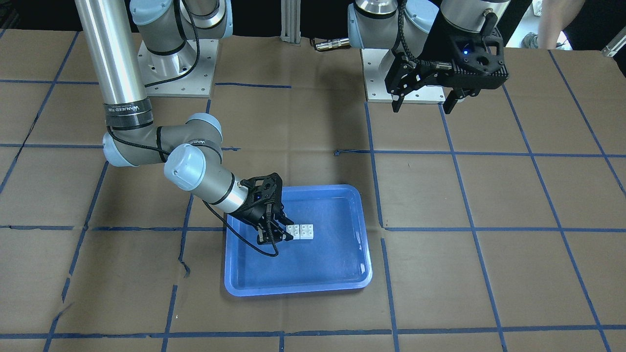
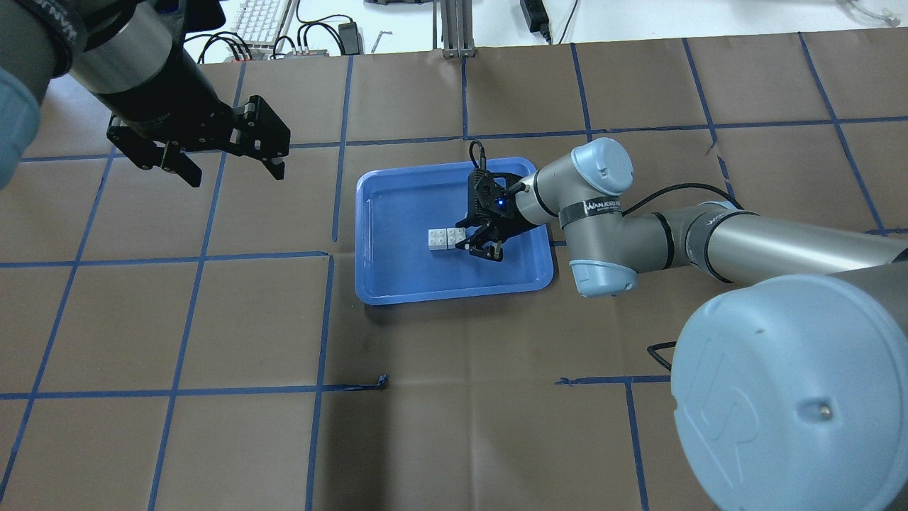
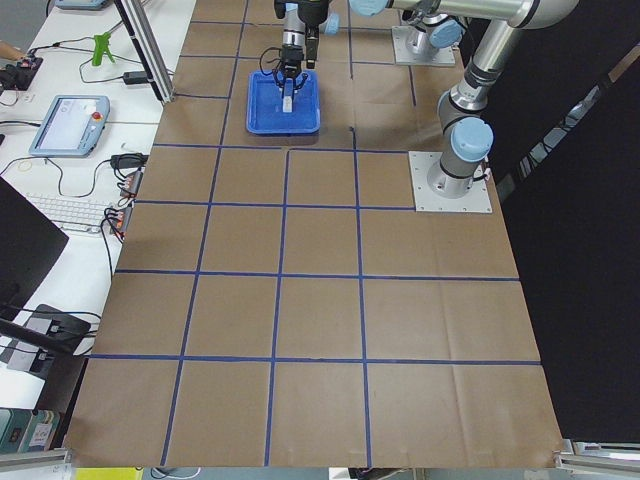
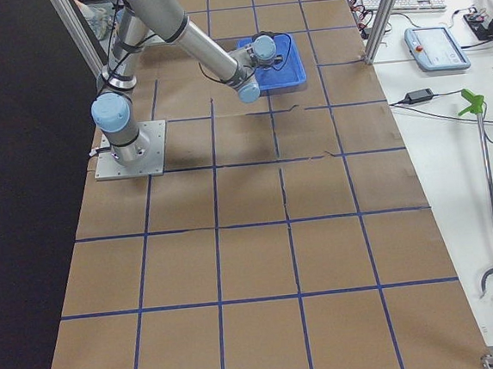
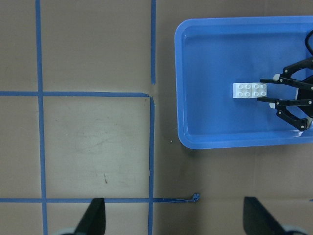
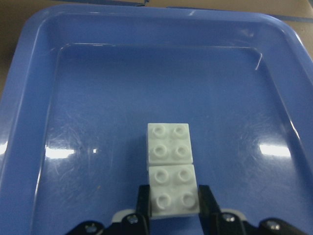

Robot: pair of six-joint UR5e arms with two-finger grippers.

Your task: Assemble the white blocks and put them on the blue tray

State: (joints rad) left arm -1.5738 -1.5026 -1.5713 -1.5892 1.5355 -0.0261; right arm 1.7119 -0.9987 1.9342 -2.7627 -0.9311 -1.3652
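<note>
On blue tray (image 6: 29,98), white blocks (image 6: 169,166) against right pincer (image 6: 173,198), contact clear only wrist-side.

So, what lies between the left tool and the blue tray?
Between left tool and blue tray: only brown paper with a blue tape line, shown in overhead view.

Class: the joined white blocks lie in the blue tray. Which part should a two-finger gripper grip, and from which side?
Grip one end block across its two flat side walls, coming in along the pair's length. The white blocks lie flat, studs up, in the blue tray; those parallel walls suit two fingers, as the right gripper shows.
</note>
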